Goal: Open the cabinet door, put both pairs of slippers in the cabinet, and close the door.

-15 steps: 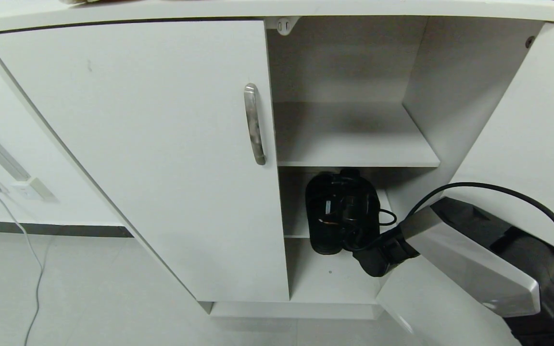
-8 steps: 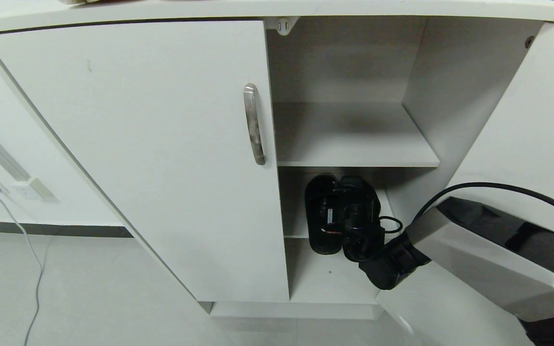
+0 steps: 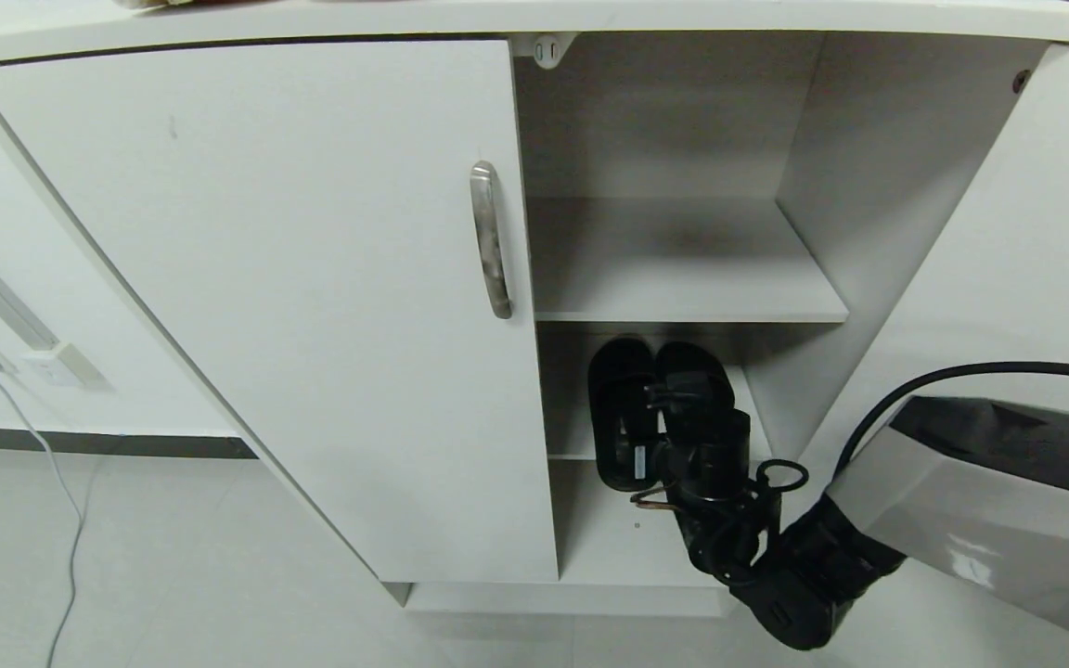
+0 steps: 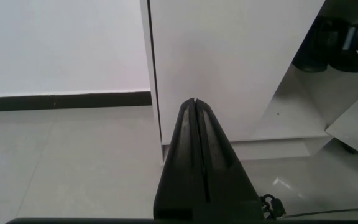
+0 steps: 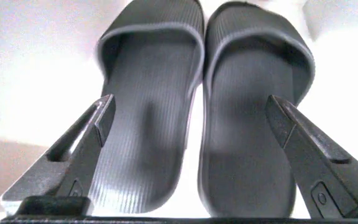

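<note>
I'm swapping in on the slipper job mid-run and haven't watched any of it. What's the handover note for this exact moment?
Left gripper: shut, empty, low over the floor in front of the cabinet.
Right gripper: open, holding nothing, at the heels of the black slippers.
Things: one pair side by side on the lower shelf, right compartment.
Done: right door open; one pair in.
Left: put the second pair in, then close that door.
</note>
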